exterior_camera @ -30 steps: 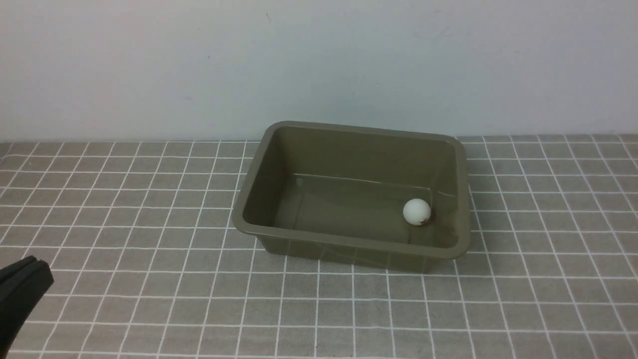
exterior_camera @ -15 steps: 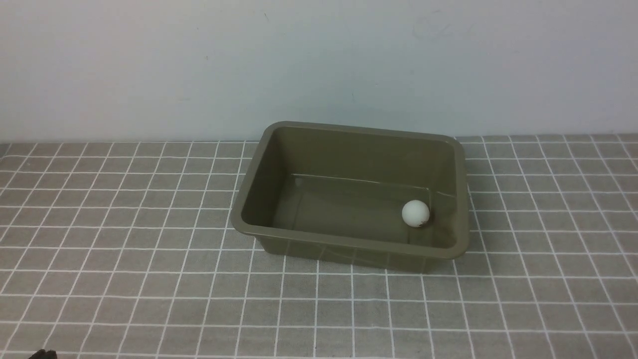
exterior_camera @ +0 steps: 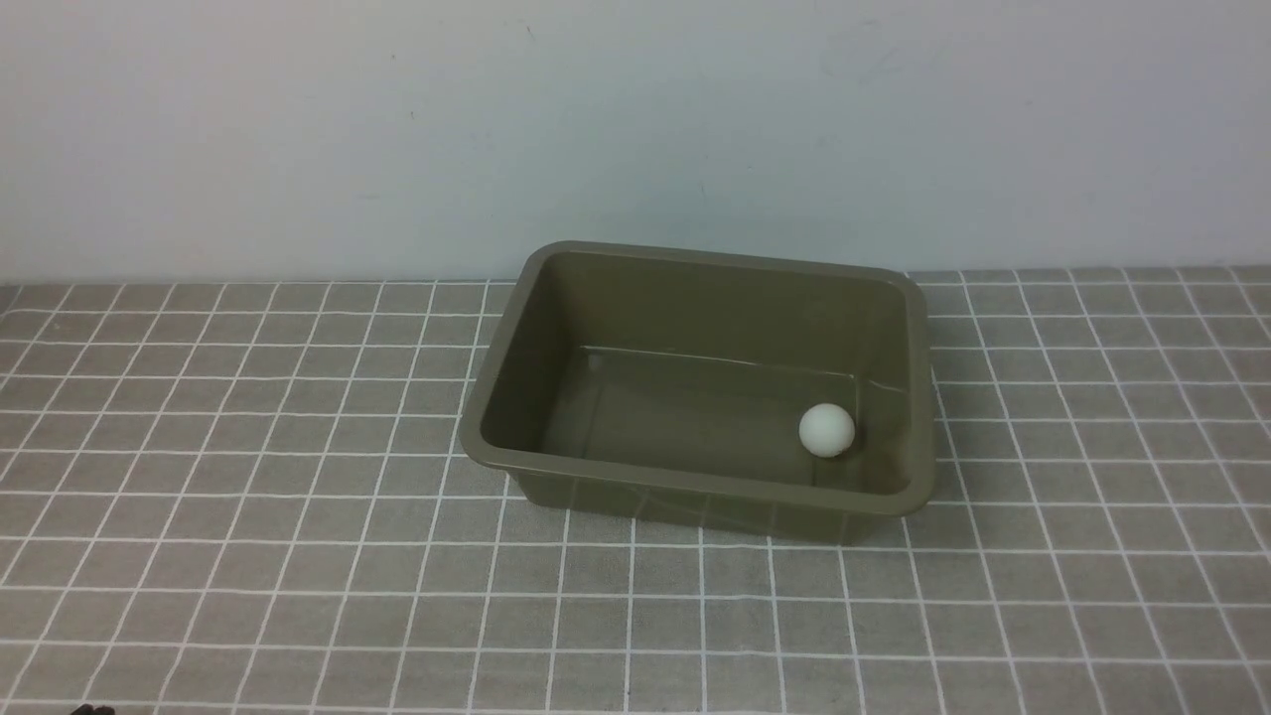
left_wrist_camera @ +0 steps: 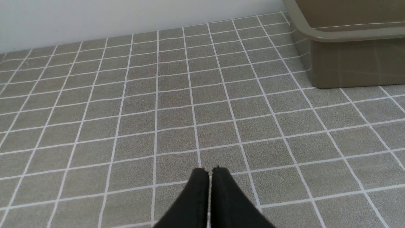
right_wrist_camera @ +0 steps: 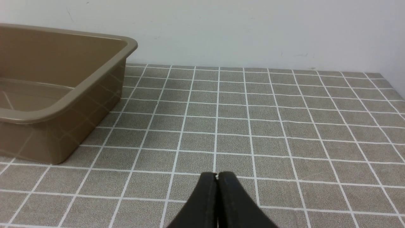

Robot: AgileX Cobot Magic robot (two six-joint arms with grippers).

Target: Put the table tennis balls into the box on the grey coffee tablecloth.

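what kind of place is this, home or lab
Probably a staged robot test bench, not a home: a grey-brown grid-lined tablecloth against a bare pale wall, holding only an olive-green plastic tub with one small white ball inside.

The light is soft and even, coming from above. The box [exterior_camera: 899, 501] shows faint reflections of white grid lines on its glossy walls. The ball [exterior_camera: 826, 430] throws a small dark shadow to its right. All views are sharp, a little grainy, with no strong glare.
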